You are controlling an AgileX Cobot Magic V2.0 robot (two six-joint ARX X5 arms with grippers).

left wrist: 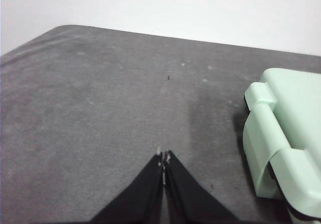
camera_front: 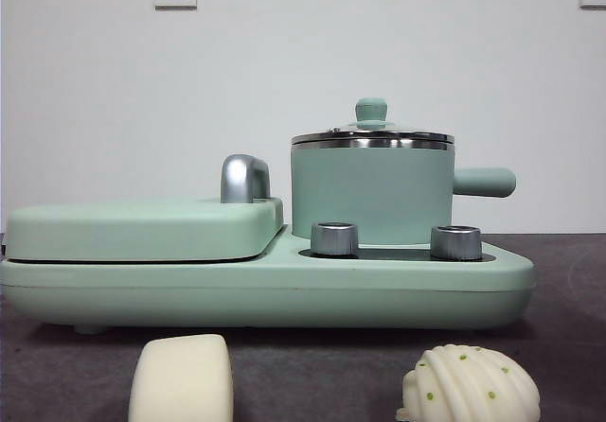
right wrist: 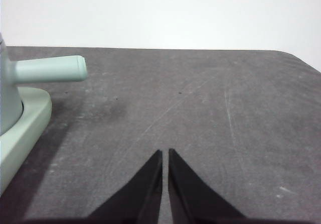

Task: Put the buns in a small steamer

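Both hands, left hand and right hand, hang closed, empty; only front view shows 2 buns.

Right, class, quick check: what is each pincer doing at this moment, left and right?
Left pincer: closed, holding nothing, over bare table beside the cooker.
Right pincer: closed, holding nothing, near the steamer's handle.

Front camera low, near desk level, facing the wall, close to the cooker base; left wrist camera looks down past left claw at the base's end; right wrist camera past right claw, sharing the small steamer's handle with front.
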